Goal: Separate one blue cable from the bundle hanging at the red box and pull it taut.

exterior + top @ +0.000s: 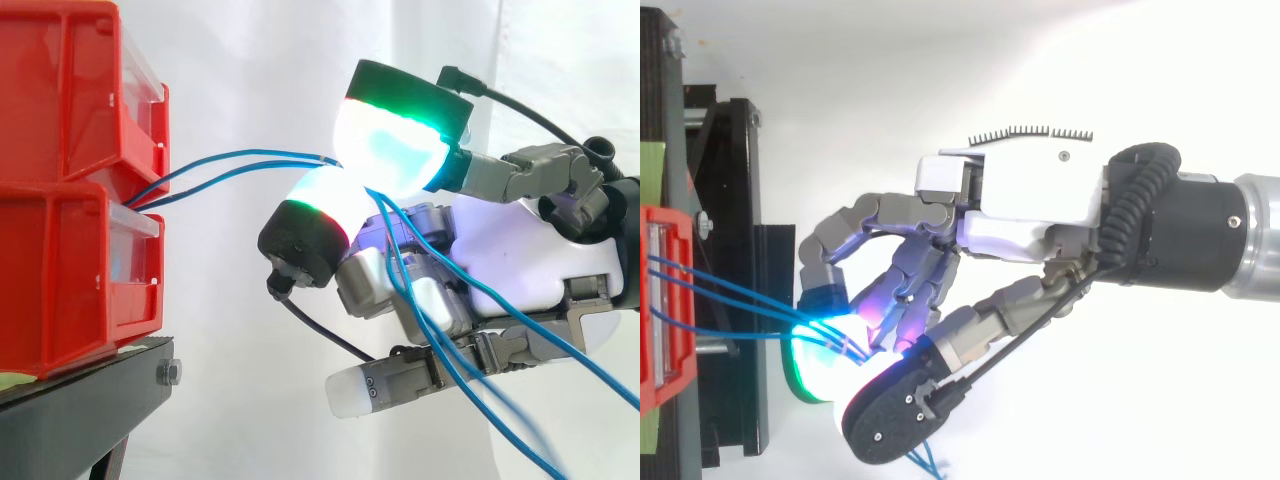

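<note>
Status: the grab is done, the separation doesn't look done. The robot hand (520, 250) comes in from the right of the side view, with two glowing pads (395, 140) closed in a pinch on the blue cables (250, 154) at frame centre, a little above middle height. The cables leave the gap between the upper red bin (60, 90) and the lower red bin (60, 280) at the left edge. They run to the pinch in a shallow arc, so my read is close to taut with a bit of slack. Problem: more than one strand goes into the pinch, so as far as I can tell no single cable is isolated. Left to do, judging from this: drop the extras, keep one, then draw away from the bins until the arc goes straight. Counts: red bins 2, stacked on 1 black stand (90, 385) at lower left; robot hand 1. Strands between bin and pinch: 2 in the side view, 3 lines at left-centre of the top view, one of them sitting apart lower in frame. Call it 2–3, can't pin it. Past the pinch, the trailing strands (505, 420) drop across the robot hand toward the lower right. About 3–4, but they overlap, so no exact count. The remaining fingers (905, 290) are loosely bent and hold nothing that I can see. The backdrop is the white curtain (250, 60).
</note>
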Tool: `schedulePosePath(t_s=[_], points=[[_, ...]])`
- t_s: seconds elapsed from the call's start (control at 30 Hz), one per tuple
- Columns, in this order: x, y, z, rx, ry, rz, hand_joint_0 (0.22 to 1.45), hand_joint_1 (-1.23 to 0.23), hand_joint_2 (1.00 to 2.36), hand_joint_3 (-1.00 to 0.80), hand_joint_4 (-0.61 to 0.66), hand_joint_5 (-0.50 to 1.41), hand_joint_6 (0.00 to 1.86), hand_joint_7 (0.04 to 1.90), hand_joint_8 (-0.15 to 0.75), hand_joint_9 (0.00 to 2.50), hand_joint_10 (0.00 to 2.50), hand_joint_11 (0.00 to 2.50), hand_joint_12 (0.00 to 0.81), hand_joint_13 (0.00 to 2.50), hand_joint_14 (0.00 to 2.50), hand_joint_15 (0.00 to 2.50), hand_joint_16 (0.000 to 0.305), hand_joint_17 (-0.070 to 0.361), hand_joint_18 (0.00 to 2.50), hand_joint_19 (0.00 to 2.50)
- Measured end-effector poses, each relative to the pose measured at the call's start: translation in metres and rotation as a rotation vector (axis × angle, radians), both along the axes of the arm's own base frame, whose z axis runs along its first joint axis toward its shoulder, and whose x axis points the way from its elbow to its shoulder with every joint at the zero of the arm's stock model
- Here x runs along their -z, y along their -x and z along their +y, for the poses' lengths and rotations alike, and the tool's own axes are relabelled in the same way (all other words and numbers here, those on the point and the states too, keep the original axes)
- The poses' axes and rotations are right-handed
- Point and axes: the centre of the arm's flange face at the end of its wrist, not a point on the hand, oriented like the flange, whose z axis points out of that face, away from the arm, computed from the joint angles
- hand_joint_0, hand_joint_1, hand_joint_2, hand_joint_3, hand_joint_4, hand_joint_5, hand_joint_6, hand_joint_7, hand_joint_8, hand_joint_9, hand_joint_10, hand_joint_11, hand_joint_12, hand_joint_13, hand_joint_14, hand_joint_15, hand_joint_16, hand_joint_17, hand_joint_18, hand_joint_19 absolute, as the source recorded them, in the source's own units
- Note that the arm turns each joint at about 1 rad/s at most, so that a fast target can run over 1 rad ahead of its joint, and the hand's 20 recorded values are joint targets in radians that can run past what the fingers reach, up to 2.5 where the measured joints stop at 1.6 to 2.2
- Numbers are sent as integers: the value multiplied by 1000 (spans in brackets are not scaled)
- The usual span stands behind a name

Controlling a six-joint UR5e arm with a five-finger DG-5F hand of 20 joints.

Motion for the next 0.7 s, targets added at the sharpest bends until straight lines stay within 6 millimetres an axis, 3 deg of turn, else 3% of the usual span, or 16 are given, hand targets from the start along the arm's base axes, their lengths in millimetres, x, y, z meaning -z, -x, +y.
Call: schedulePosePath(t_s=[0.47,0.57,0.7], points=[[0,0,0,0,-1,-1,757,-806,1003,-455,72,-235,912,1257,275,847,15,618,348,750,0,0,27,60,572,0],[0,0,0,0,-1,0,758,-803,1003,-461,68,-236,913,1265,269,841,16,652,348,840,0,0,26,58,617,10],[1,0,0,0,-1,0,763,-793,1003,-465,69,-240,915,1264,270,857,16,741,323,1110,15,377,19,43,673,69]])
